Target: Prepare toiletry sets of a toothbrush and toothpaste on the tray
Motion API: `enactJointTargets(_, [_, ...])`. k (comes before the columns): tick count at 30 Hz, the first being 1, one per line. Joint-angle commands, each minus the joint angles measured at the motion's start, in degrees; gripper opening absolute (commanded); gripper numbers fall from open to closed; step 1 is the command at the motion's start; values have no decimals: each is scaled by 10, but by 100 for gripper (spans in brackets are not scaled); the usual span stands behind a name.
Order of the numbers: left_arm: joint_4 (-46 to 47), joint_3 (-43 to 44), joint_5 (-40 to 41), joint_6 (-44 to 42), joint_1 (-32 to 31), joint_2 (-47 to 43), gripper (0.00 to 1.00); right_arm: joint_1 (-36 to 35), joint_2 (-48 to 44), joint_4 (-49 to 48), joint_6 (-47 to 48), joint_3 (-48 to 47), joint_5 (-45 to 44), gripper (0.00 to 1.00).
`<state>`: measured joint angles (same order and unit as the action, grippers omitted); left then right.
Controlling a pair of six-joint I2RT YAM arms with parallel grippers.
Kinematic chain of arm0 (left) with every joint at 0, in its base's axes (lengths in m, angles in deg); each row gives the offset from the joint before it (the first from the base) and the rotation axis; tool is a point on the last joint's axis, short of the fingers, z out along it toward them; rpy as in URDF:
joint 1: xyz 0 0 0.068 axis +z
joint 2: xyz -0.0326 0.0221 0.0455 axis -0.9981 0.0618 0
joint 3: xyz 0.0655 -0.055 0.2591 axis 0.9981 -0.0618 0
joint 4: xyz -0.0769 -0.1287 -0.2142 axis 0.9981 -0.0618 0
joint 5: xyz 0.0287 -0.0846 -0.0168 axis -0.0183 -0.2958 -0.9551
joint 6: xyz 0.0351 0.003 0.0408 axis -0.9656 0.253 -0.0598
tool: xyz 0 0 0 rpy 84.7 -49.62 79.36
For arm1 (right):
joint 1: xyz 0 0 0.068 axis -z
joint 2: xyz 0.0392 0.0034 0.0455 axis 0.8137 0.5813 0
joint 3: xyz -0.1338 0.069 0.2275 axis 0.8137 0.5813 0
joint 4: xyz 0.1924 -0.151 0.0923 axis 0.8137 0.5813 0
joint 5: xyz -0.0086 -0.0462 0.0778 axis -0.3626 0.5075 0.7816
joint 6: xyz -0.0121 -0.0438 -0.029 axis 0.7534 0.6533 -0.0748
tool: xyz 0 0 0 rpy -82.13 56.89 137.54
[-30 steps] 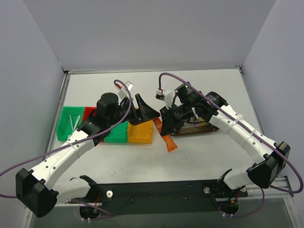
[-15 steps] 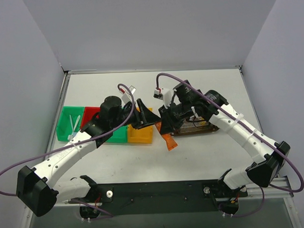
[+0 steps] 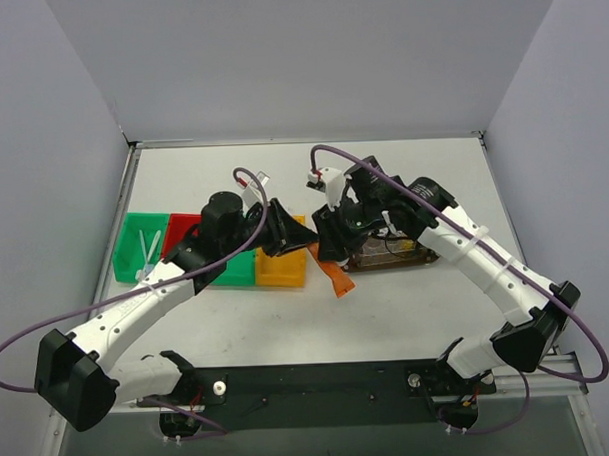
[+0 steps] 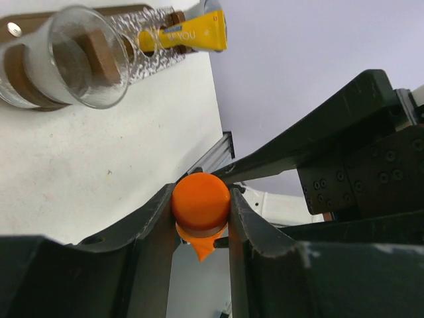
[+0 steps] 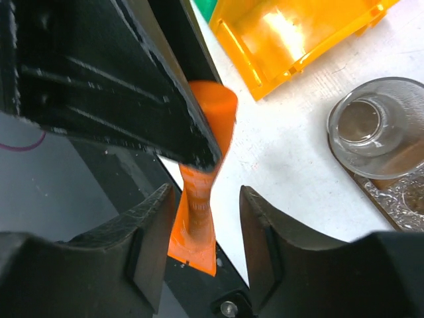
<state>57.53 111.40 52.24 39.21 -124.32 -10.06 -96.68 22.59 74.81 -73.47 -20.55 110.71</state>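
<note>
Moved: my left gripper (image 4: 201,202) closed on the orange tapered toothpaste tube (image 5: 215,112); right gripper (image 5: 205,199) let go
Tube: cap pinched in left jaws; tail loose between parted right jaws; beside dark-brown wooden tray (image 3: 396,261)

Straddling a small orange tapered plastic tube (image 5: 194,222) with the dark fingers (image 5: 142,252) of the right gripper (image 5: 207,193), leaving a gap on the tube's right side. Clamping the tube's round cap end in the black left gripper (image 5: 211,112) from the upper left. Showing a translucent yellow-orange plastic bin (image 5: 291,33) lying beyond on the white bench (image 5: 291,165), and a clear glass cup (image 5: 374,126) standing at the end of a dark-brown wooden tray (image 5: 371,195).
</note>
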Motion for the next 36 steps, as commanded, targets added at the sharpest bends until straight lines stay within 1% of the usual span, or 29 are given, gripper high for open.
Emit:
enactJointTargets(1, [33,-3,42,27,29,-61,0,5,-34,-32,-22,-21,-30,42])
enactJointTargets(3, [51,-10,71,39,47,-78,0,14,-50,-56,-45,-20,-25,46])
enactJointTargets(4, [51,-13,83,51,54,-95,0,30,-55,-66,-56,-17,-11,48])
enactJointTargets(6, [52,-17,113,60,73,-112,0,55,-71,-105,-107,2,17,49])
enactJointTargets(7, [50,-18,122,69,77,-127,0,66,-79,-123,-128,13,47,50])
enactJointTargets(8, [48,-18,134,77,86,-134,0,91,-98,-145,-156,30,59,50])
enactJointTargets(9, [47,-20,154,83,89,-141,0,100,-108,-196,-201,47,68,51])
enactJointTargets(10, [49,-24,162,95,92,-152,0,106,-120,-224,-227,82,73,51])
enactJointTargets(11, [51,-25,169,100,95,-158,0,113,-140,-248,-246,98,73,52])
enactJointTargets(12, [55,-26,178,106,98,-162,0,115,-150,-292,-288,111,71,52])
enactJointTargets(14, [54,-27,185,119,104,-172,0,119,-176,-339,-331,156,69,53])
enactJointTargets(15, [55,-28,186,123,107,-174,0,123,-183,-392,-357,173,69,53])
enactJointTargets(16, [57,-31,188,134,110,-179,0,124,-191,-420,-401,188,69,54])
enactJointTargets(17, [67,-33,189,140,111,-180,0,125,-200,-440,-424,214,69,54])
enactJointTargets(18, [73,-36,189,146,112,-182,0,125,-203,-491,-439,224,71,54])
enactJointTargets(19, [79,-39,191,157,115,-187,0,126,-204,-507,-462,230,73,54])
enactJointTargets(21, [84,-41,194,164,117,-190,0,125,-202,-524,-469,237,77,54])
enactJointTargets(26, [82,-41,196,173,124,-198,0,125,-189,-521,-473,237,90,54])
enactJointTargets(36, [83,-45,210,181,127,-218,0,124,-163,-531,-480,234,117,51])
